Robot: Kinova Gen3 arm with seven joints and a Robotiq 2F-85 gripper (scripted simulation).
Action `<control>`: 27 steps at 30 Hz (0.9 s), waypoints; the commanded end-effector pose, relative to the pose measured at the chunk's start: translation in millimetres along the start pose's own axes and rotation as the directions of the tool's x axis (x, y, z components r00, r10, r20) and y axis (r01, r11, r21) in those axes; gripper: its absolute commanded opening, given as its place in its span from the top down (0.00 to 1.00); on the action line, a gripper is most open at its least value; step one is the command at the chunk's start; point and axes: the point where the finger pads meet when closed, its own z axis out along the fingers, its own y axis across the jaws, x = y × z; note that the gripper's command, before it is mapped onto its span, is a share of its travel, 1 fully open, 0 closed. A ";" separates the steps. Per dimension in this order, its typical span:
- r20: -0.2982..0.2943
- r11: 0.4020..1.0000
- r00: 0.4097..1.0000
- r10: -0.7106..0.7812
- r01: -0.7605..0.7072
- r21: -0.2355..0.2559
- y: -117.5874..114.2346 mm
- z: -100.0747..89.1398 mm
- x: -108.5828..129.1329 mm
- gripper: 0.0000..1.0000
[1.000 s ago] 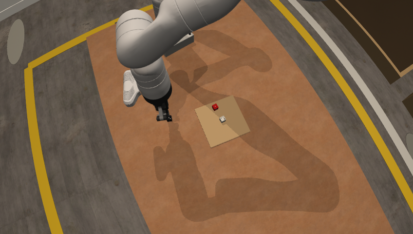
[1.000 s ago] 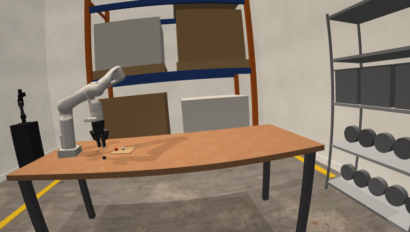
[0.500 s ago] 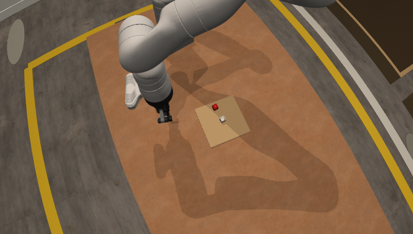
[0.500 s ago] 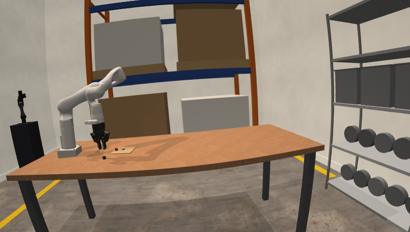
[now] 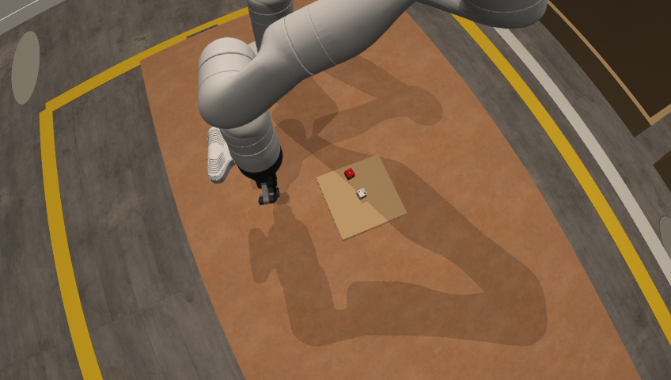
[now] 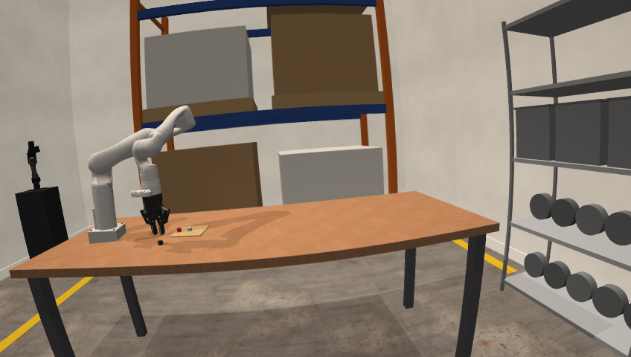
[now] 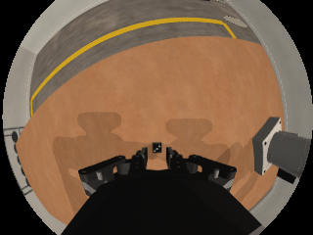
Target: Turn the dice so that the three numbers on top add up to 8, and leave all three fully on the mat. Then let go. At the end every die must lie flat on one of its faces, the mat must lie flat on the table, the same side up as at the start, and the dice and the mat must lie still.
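A tan mat lies flat on the wooden table. A red die and a white die sit on it, apart from each other. A black die lies on the bare table, off the mat, to its left and nearer the front edge. My gripper hangs just above the black die, pointing down, with its fingers partly open and nothing between them. In the wrist view the black die shows below the gap between the fingertips. I cannot read the pips on any die.
The arm's base stands on the table left of the mat. Storage racks with boxes stand behind the table, and a shelf with grey weights stands at the right.
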 end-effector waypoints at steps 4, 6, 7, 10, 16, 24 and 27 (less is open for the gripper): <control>-0.003 1.000 1.000 0.003 -0.003 -0.005 1.2 7.9 1.9 0.69; -0.003 1.000 1.000 0.003 -0.003 -0.005 1.1 10.1 2.0 0.69; -0.003 1.000 1.000 0.003 -0.003 -0.005 1.1 11.0 2.0 0.69; -0.003 1.000 1.000 0.003 -0.003 -0.005 1.1 11.9 2.0 0.69; -0.003 1.000 1.000 0.003 -0.003 -0.005 0.9 15.4 2.1 0.69; -0.003 1.000 1.000 0.003 -0.003 -0.005 0.9 16.3 2.1 0.69; -0.003 1.000 1.000 0.003 -0.003 -0.005 0.9 16.3 2.1 0.69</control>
